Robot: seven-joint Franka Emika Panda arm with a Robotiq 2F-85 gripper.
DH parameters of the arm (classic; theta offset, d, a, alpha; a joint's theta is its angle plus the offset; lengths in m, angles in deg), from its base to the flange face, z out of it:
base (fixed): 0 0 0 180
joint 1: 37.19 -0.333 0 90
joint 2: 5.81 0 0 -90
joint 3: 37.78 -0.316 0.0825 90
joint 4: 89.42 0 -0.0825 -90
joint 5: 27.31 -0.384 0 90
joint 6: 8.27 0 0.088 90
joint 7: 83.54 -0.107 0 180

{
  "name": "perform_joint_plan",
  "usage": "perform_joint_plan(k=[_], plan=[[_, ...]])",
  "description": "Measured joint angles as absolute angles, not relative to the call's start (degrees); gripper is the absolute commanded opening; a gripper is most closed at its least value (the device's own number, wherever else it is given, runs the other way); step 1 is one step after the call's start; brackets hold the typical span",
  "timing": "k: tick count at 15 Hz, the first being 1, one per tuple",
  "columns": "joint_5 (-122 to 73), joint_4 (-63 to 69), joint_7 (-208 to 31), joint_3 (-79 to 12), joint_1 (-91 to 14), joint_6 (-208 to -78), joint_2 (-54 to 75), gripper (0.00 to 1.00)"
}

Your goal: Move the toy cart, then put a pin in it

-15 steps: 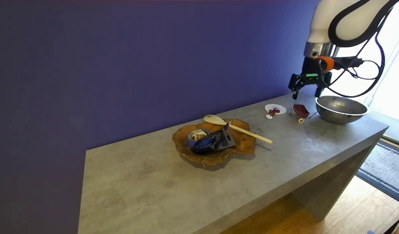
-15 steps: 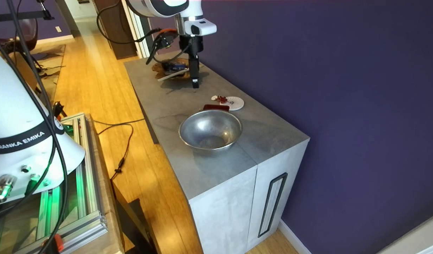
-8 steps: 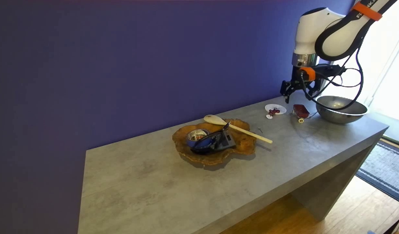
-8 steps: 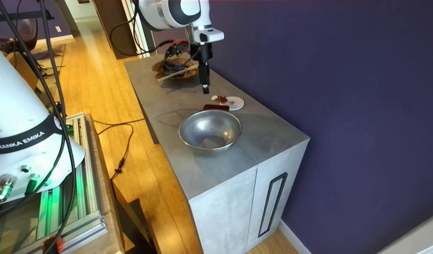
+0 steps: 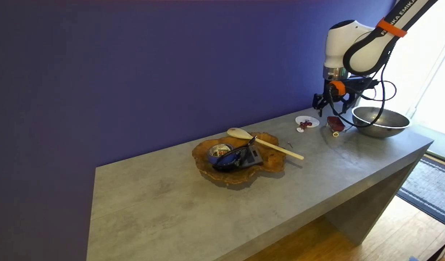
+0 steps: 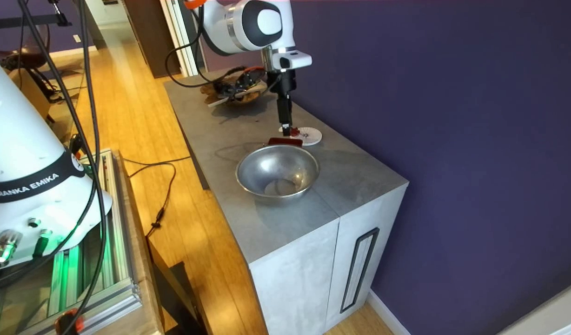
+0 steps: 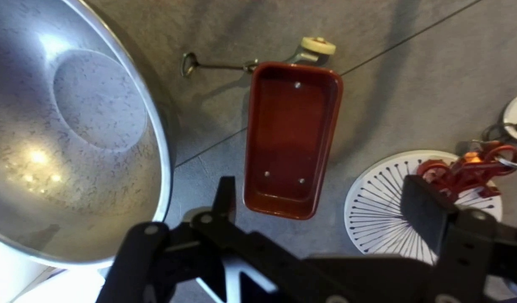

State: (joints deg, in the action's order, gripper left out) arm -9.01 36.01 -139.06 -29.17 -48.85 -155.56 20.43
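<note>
The toy cart (image 7: 291,139) is a small dark red open box with a wire handle and a cream wheel. It stands upright on the grey table beside the steel bowl, its tray empty; it also shows in both exterior views (image 5: 335,123) (image 6: 285,141). My gripper (image 7: 321,195) is open and empty above the cart. In the wrist view one finger is beside the cart's lower left corner; the other is over a white disc (image 7: 376,210) with dark, pin-like radiating lines. A tiny thin object (image 5: 290,144) near the spoon may be a pin; I cannot tell.
The steel bowl (image 7: 157,139) is close to the cart's handle side. A red trinket (image 7: 473,174) with a ring and white tag lies on the disc. A wooden platter (image 5: 202,159) holds blue tape (image 5: 213,159), dark items and a wooden spoon (image 5: 277,146). A wall runs along the table.
My gripper has come down and moved over the table towards the cart and bowl, staying open. The cart, disc and bowl have not moved.
</note>
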Motion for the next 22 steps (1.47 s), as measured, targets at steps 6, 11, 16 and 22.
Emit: perform_joint_plan(k=[6, 11, 16, 22], plan=[[-10.61, 35.68, -136.67, -29.16, -48.28, -155.61, 21.97, 1.00], [-14.84, 35.69, -132.64, -29.89, -46.82, -156.56, 22.91, 0.93], [-18.27, 35.68, -129.24, -30.02, -46.13, -156.70, 23.83, 0.60], [-20.53, 35.68, -126.58, -30.02, -45.59, -156.74, 23.84, 0.30]])
